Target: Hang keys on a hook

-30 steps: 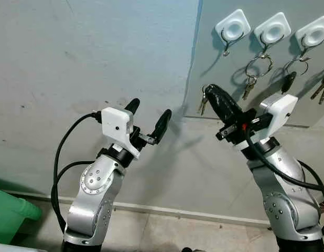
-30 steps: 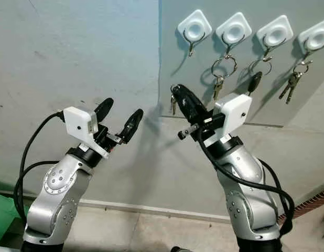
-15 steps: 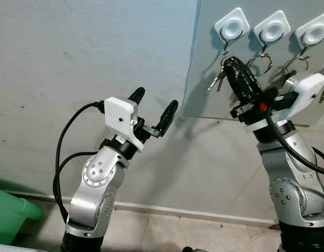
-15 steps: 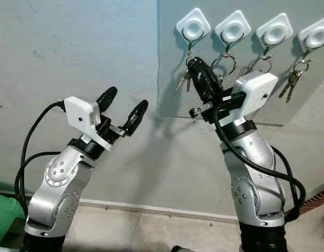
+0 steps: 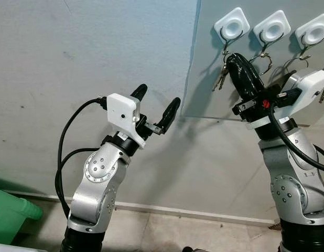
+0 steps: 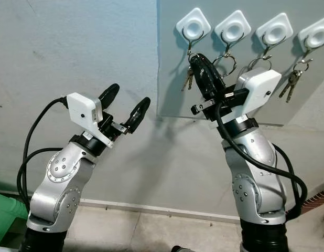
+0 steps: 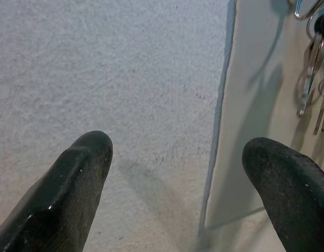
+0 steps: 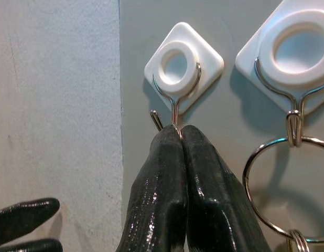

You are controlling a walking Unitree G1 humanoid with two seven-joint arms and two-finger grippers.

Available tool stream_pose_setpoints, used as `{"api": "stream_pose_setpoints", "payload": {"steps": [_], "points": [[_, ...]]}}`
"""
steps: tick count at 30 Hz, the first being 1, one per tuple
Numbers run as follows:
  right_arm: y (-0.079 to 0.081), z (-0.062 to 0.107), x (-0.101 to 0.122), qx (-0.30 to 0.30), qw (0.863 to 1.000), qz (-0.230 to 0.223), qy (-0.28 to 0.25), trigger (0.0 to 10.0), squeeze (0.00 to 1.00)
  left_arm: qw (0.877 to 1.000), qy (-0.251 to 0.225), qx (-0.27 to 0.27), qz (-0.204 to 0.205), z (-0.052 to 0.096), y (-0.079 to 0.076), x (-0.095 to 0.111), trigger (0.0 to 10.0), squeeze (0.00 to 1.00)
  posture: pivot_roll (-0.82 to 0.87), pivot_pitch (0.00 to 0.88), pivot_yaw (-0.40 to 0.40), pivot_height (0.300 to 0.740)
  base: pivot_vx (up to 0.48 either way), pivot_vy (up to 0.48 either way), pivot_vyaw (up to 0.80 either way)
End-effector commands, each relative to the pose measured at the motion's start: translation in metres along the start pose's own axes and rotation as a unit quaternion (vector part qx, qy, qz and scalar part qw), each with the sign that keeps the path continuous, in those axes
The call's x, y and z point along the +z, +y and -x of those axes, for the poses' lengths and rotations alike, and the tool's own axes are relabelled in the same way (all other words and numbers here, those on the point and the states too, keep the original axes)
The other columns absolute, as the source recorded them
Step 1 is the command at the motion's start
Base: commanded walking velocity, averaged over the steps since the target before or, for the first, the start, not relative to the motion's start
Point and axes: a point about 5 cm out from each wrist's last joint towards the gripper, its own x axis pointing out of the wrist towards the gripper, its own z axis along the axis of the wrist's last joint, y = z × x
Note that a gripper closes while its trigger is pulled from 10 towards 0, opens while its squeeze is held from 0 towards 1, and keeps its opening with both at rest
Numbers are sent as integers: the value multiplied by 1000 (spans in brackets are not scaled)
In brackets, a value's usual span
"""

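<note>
A bunch of keys (image 5: 220,76) dangles from the tip of my right gripper (image 5: 233,58), which is shut on it. The gripper is raised against the grey board, just under the leftmost white hook (image 5: 231,27). In the right wrist view the closed fingertips (image 8: 170,142) touch the bottom of that hook's wire (image 8: 175,107), whose upturned end (image 8: 156,119) sticks out beside them. My left gripper (image 5: 159,95) is held up open and empty in front of the bare wall, left of the board. The keys (image 7: 309,71) also appear at the edge of the left wrist view.
The grey board (image 6: 175,102) carries more white hooks to the right. The second (image 6: 234,29) and third (image 6: 274,30) each hold a key ring, and the fourth (image 6: 315,34) holds keys (image 6: 290,84). A green object (image 5: 10,214) sits low at the left by the floor.
My right gripper has lifted the keys from near the board's lower edge up to the leftmost hook. The left arm has risen slightly and stays open.
</note>
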Motion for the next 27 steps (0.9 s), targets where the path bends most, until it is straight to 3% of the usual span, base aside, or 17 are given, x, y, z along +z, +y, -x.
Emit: {"api": "stream_pose_setpoints", "payload": {"steps": [1, 10, 27], "points": [[-1, 2, 4, 3, 1000, 3, -3, 10000, 0, 1000, -2, -1, -8, -2, 0, 2, 10000, 0, -27, 108, -16, 740, 0, 0, 0], [-1, 4, 8, 20, 1000, 1, -8, 10000, 0, 1000, -7, -14, -4, -5, -5, 3, 10000, 0, -34, 110, -16, 740, 0, 0, 0], [3, -8, 15, 42, 999, -3, -25, 10000, 0, 999, -9, -31, -11, -7, -11, 5, 10000, 0, -32, 115, -14, 740, 0, 0, 0]]}}
